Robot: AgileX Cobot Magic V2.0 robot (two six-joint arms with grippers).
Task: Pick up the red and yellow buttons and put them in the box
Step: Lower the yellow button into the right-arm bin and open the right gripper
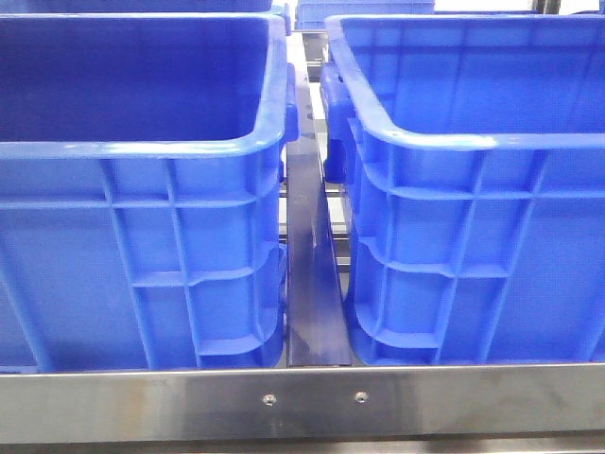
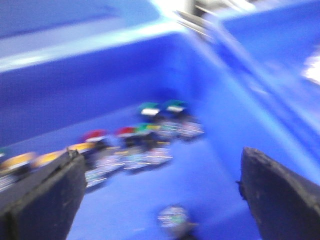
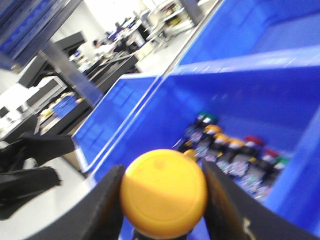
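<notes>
Blurred crate [image 2: 100, 90] interior hides button detail; left pincer [image 2: 160, 195] gapes wide, right pincer [image 3: 162, 200] clamps a glossy yellow button [image 3: 163, 192].

Narrow gap [image 1: 310, 274] between two tall blue crates [image 1: 142, 246]; crate tops open.

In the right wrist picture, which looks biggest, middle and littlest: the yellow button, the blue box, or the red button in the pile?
1. blue box: fills much of the view.
2. yellow button: looks big, but it sits right at the camera, held between the fingers, so nearness inflates it.
3. red button: tiny and farther away.
</notes>
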